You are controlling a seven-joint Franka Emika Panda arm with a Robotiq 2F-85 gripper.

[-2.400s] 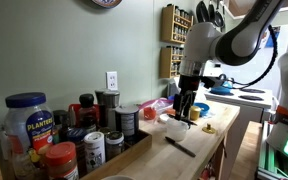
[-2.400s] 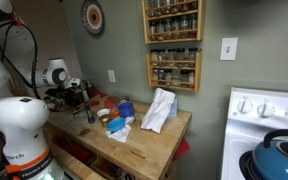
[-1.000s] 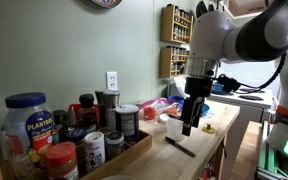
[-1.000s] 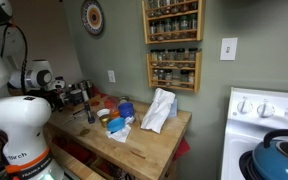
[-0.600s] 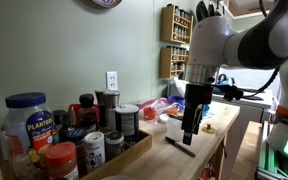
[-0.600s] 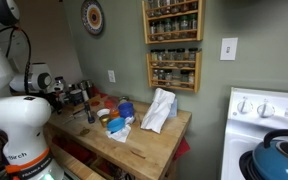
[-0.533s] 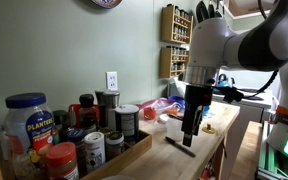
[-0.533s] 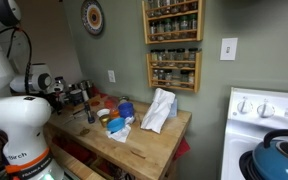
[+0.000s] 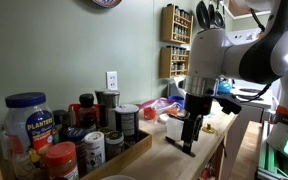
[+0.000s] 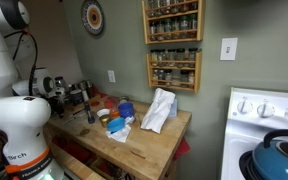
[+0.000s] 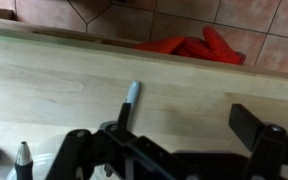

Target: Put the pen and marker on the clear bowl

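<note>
Gripper (image 11: 166,142) spread, over pen (image 11: 130,104) (tip pointing up-frame)

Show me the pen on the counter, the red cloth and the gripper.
pen (image 11: 133,92), wrist view, on its pale end.
red cloth (image 11: 189,47), wrist view, on its middle.
gripper (image 9: 188,143), in an exterior view, between its fingertips.

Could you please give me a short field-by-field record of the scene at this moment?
surface: wooden counter
gripper: open, low over the counter
pen: lying flat beneath the gripper, not gripped
second pen: only its tip shows, lower left of the wrist view
red cloth: beyond the counter's edge
</note>
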